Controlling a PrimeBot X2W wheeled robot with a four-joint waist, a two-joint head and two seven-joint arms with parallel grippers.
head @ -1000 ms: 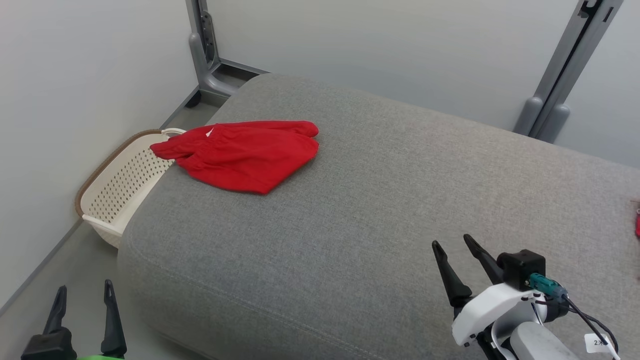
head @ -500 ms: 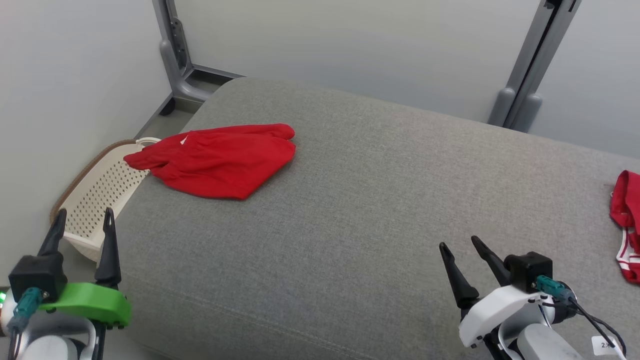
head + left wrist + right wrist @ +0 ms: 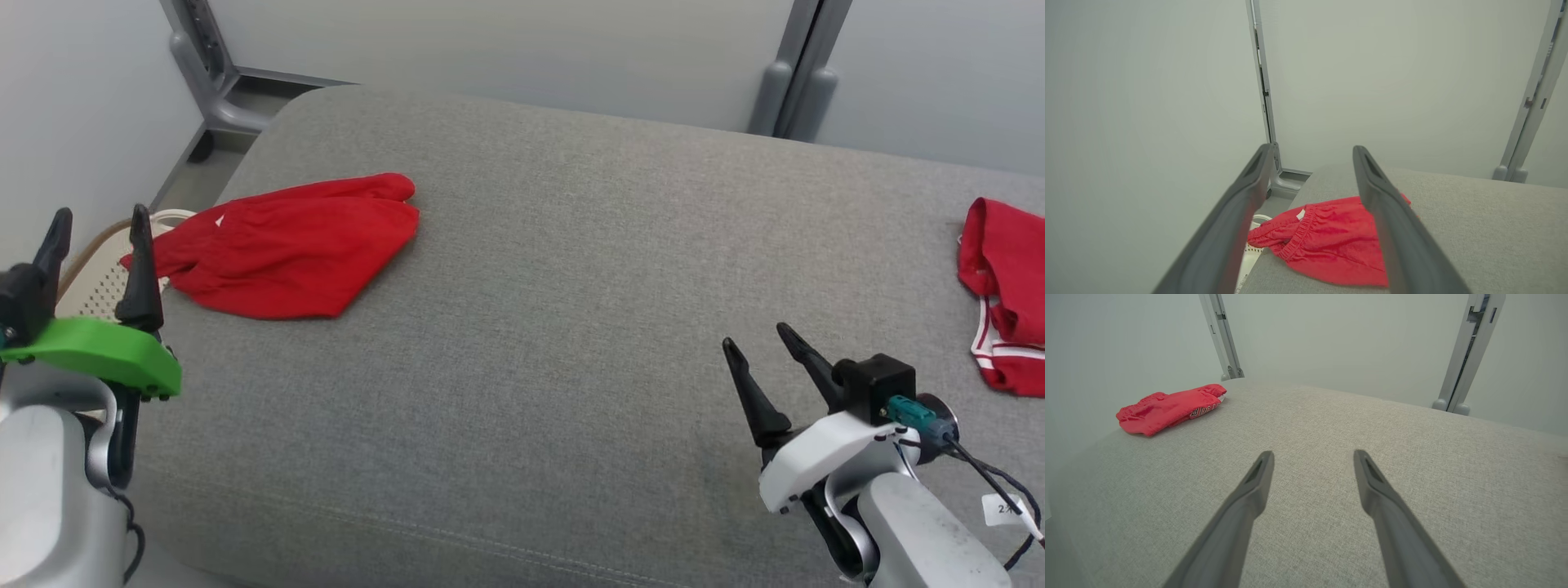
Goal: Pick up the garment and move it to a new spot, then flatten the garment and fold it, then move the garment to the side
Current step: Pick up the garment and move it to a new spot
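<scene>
Both sets of jaws are standing spread wide, pinching nothing. The left gripper (image 3: 100, 216) is hovering off the near-left corner of the grey cushion (image 3: 531, 327), and the right gripper (image 3: 755, 336) is hanging over its near-right part. The red garment (image 3: 286, 245) is lying at the cushion's far-left corner, one end drooping off the edge over a pale perforated basket (image 3: 90, 294). It's looking rumpled and unfolded, so that one seems still to be done. A striped red garment (image 3: 1000, 286) is sitting folded at the cushion's right edge; I'd say the folding is already finished there. The cushion is showing a coarse grey weave and rounded edges, while the red cloth is looking thin and soft, with a gathered elastic waistband.
</scene>
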